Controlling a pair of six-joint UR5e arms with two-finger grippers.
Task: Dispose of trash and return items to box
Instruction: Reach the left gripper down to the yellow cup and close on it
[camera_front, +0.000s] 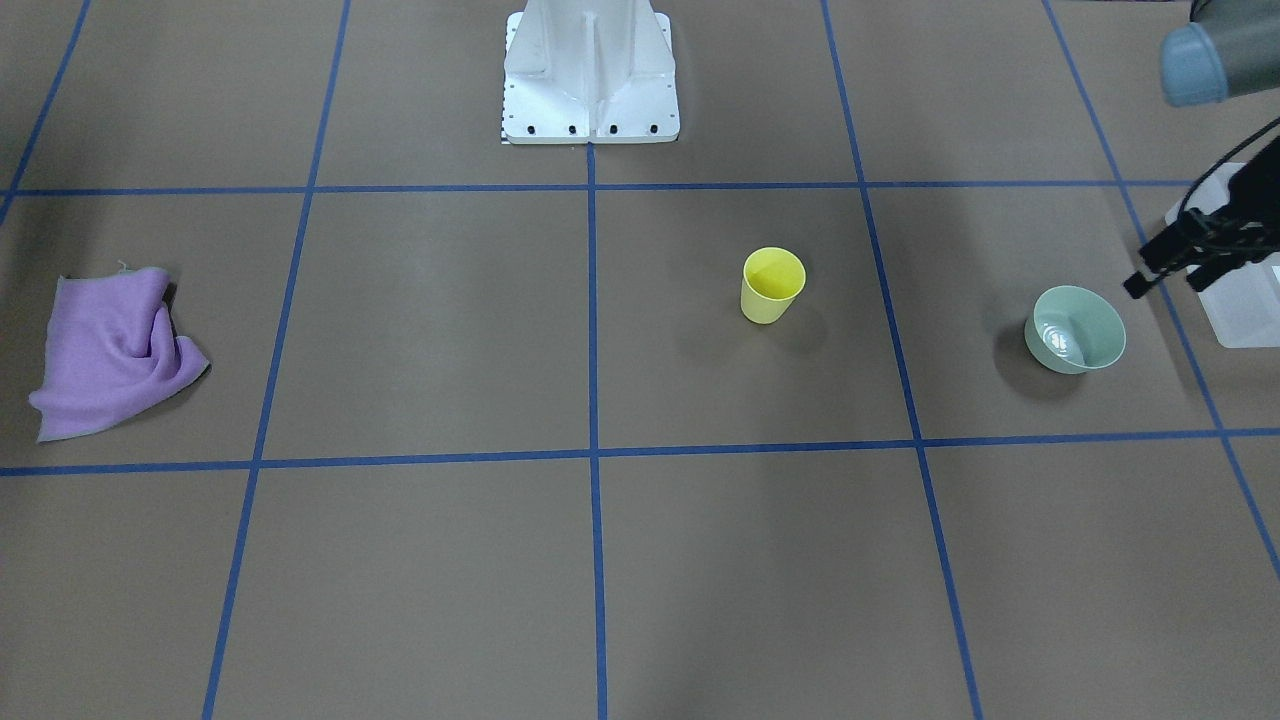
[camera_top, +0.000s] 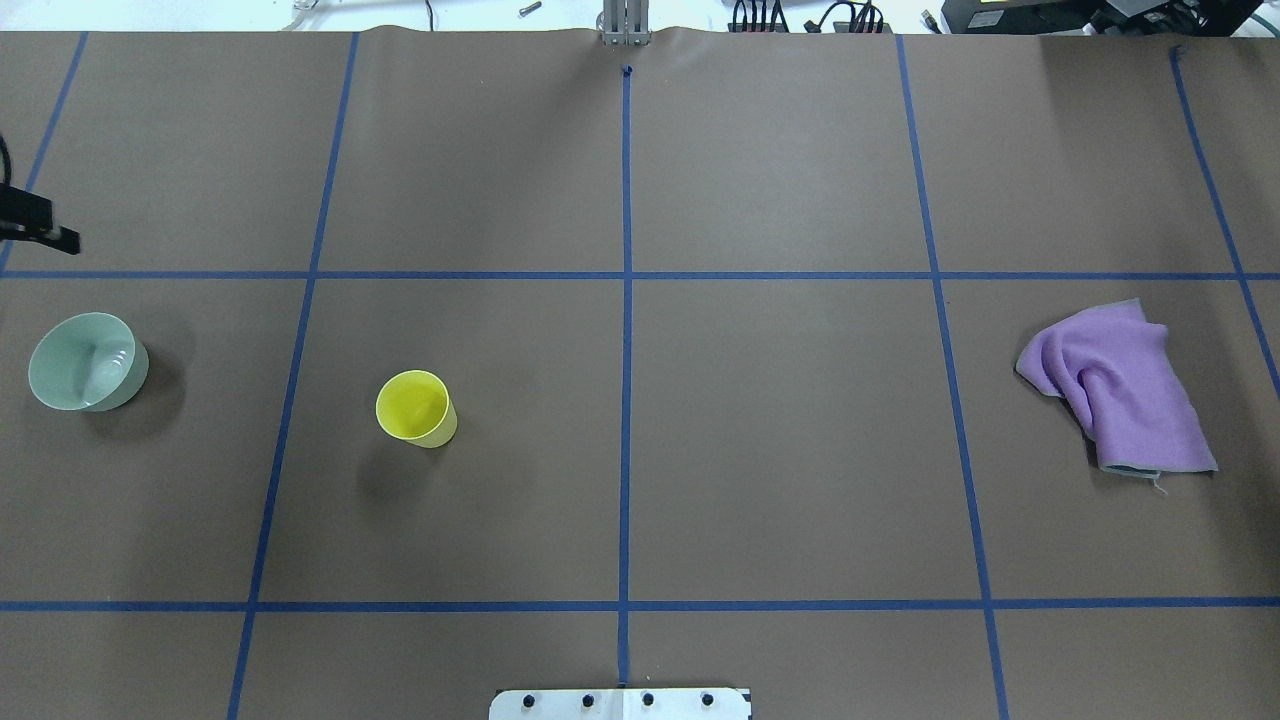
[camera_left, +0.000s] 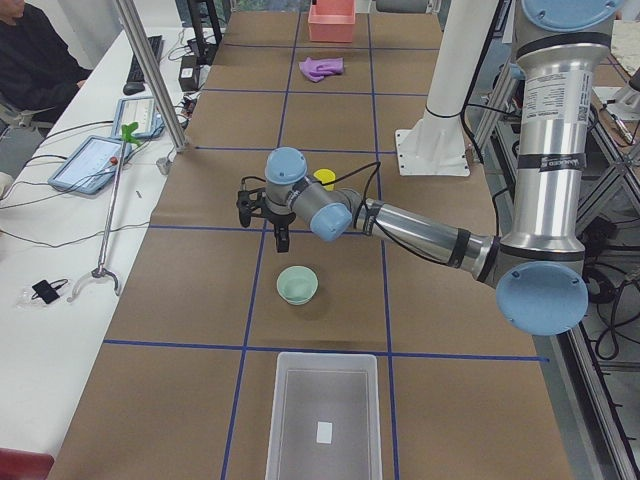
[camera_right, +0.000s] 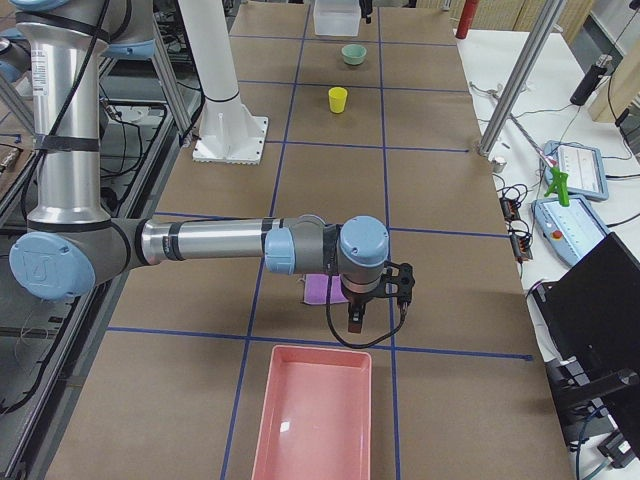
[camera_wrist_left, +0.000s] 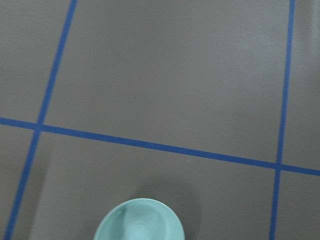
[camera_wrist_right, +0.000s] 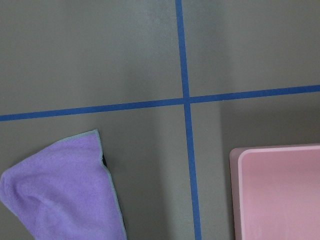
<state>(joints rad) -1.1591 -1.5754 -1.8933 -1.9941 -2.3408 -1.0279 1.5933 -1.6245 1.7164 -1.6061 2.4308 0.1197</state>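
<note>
Mint bowl (camera_front: 1076, 330), yellow cup (camera_front: 772, 286) sit empty outside frosted box (camera_left: 276, 420); left tool (camera_left: 263, 222), right tool (camera_right: 378, 305) open and empty.

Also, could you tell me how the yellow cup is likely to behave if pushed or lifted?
The yellow cup stands upright and empty, so it is probably light. Its base looks narrower than its rim, so a sideways push may tip it; being round, it could then roll.
</note>
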